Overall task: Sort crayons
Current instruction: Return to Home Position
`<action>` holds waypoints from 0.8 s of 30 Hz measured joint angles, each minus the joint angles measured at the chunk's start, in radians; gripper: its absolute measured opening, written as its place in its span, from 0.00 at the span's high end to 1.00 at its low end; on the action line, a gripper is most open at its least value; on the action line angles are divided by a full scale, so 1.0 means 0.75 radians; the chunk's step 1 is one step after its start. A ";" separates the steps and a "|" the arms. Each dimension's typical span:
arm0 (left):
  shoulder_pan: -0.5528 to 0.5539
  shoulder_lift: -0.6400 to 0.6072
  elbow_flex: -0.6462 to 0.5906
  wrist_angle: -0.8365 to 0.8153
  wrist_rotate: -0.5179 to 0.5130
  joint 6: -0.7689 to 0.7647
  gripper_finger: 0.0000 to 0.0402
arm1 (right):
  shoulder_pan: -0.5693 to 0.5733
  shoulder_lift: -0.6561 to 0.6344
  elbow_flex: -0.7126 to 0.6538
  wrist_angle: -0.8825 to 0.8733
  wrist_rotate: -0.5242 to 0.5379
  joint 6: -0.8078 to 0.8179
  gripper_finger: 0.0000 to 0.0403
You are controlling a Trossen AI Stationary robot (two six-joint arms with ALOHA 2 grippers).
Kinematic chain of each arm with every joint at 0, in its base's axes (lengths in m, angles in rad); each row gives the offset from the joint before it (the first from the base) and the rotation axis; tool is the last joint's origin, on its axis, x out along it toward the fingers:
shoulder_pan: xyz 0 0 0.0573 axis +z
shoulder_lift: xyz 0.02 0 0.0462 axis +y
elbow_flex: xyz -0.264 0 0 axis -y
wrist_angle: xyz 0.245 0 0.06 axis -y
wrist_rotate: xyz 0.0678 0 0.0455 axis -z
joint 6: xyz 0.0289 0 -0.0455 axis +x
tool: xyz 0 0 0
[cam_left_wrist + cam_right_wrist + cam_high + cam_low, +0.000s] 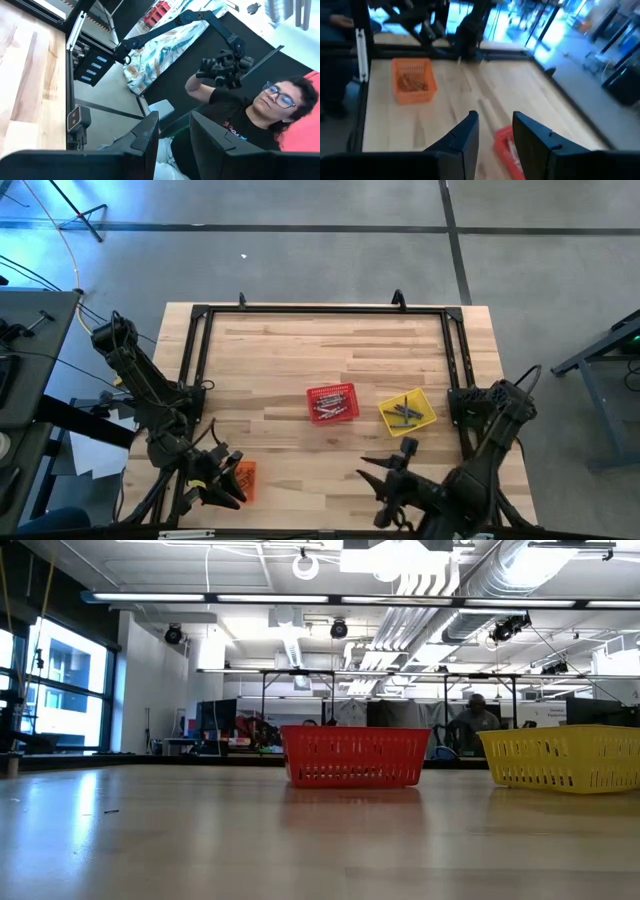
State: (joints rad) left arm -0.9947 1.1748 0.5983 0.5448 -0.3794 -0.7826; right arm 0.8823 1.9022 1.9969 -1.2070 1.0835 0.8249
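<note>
Pale plank counter (300,345): mesh red basket (333,389), yellow basket (430,418) and orange basket (248,470) hold thin crayons (403,413). Left gripper (173,122) and right gripper (495,117) at near edge, fingers apart.

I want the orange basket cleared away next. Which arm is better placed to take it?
Probably left. The left pincer is open right beside the orange basket; the right pincer, also open, is farther across the table.
</note>
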 joint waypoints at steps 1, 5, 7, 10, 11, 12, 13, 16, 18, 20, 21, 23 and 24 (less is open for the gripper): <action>0.002 0.000 0.000 0.000 0.000 -0.001 0.75 | 0.015 0.000 0.008 0.000 0.051 -0.031 0.72; 0.003 0.000 0.000 0.000 0.000 -0.103 0.75 | 0.066 0.000 0.014 0.008 0.059 -0.194 0.72; 0.003 0.000 0.000 0.000 0.001 -0.176 0.75 | 0.081 0.000 0.014 0.034 0.042 -0.192 0.72; 0.003 0.000 0.000 -0.001 0.001 -0.221 0.75 | 0.078 0.001 0.014 0.067 0.165 -0.148 0.72; 0.003 0.000 0.000 -0.001 0.001 -0.218 0.75 | 0.072 0.001 0.015 0.085 0.237 -0.095 0.72; 0.003 0.000 0.000 -0.001 0.001 -0.207 0.75 | 0.070 0.000 0.015 0.086 0.299 -0.046 0.72; 0.003 0.000 0.000 -0.001 0.001 -0.198 0.75 | 0.068 0.000 0.015 0.079 0.339 -0.015 0.72; 0.003 0.000 0.000 -0.001 0.001 -0.202 0.75 | 0.074 0.001 0.015 0.022 0.496 0.030 0.72; 0.003 0.000 0.000 -0.002 0.002 -0.208 0.75 | 0.076 0.000 0.015 0.004 0.580 -0.012 0.72; 0.003 0.000 0.000 -0.002 0.002 -0.208 0.75 | 0.071 0.000 0.015 0.006 0.578 -0.085 0.72; 0.003 0.000 0.000 -0.002 0.002 -0.208 0.75 | 0.069 0.000 0.015 0.006 0.555 -0.117 0.72; 0.003 0.000 0.000 -0.002 0.002 -0.208 0.75 | 0.069 0.000 0.015 0.008 0.461 -0.167 0.72; 0.003 0.000 0.000 -0.002 0.002 -0.208 0.75 | 0.066 0.000 0.015 0.007 0.394 -0.176 0.72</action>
State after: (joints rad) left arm -0.9928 1.1748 0.5983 0.5430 -0.3779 -0.9386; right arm 0.9320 1.9018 2.0083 -1.2015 1.3793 0.6931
